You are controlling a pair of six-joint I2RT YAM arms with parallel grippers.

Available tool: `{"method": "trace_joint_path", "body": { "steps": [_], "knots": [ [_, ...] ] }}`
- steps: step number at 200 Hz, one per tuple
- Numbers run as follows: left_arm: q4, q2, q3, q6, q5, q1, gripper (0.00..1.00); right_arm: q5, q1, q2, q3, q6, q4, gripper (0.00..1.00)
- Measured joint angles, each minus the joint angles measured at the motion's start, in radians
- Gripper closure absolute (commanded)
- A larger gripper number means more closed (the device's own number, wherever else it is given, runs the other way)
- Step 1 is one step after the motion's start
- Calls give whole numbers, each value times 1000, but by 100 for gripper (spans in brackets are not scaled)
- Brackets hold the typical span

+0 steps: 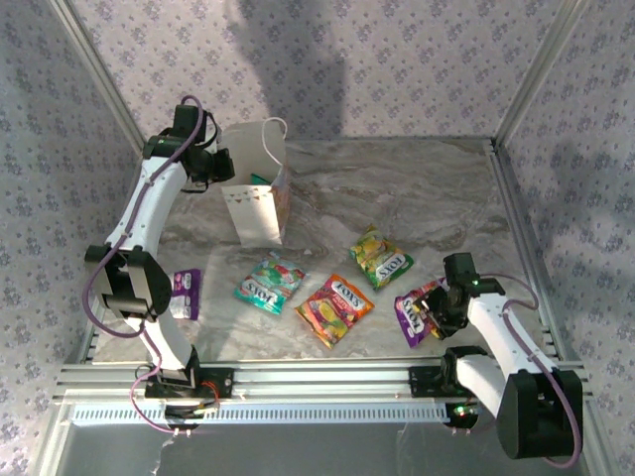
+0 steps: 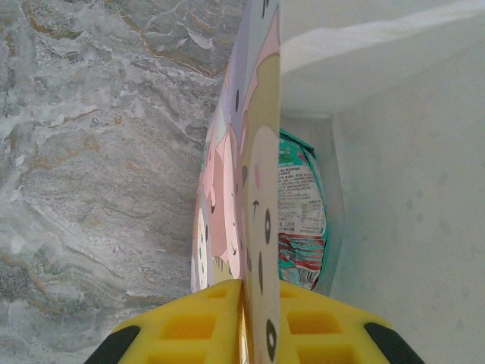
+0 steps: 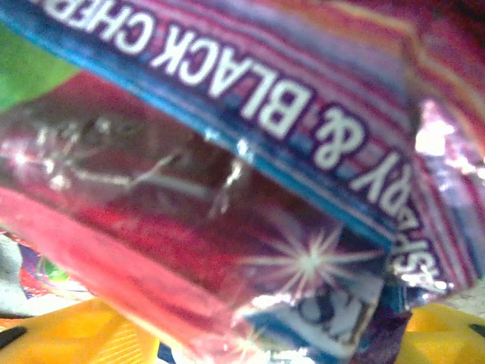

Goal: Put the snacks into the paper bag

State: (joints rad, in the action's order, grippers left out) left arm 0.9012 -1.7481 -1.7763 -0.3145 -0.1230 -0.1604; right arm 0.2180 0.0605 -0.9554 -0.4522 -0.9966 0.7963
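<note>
teal packet (image 2: pixel 299 220) half hidden inside paper bag (image 1: pixel 260 213)

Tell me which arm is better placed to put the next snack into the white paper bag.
Right: the right gripper straddles the glossy purple candy packet, whereas the left gripper is pinched shut on a wall of the white paper gift bag, probably steadying it.

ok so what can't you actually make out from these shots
- Inside the paper bag: top view, its walls hide the contents; left wrist view shows one teal packet, the rest cut off by the bag's wall.
- Whether the right hand grips: right wrist view, the purple packet is blurred, too close, and hides how the hand closes.
</note>
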Motion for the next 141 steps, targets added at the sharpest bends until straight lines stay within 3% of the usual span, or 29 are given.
{"method": "trace_joint_path", "body": {
  "steps": [53,141],
  "knots": [
    [3,0,0,5,0,-5,84,-9,6,7,1,-22,-9,66],
    [5,0,-1,4,-6,-5,84,-90,47,-33,-101,61,35,87]
  ]
}}
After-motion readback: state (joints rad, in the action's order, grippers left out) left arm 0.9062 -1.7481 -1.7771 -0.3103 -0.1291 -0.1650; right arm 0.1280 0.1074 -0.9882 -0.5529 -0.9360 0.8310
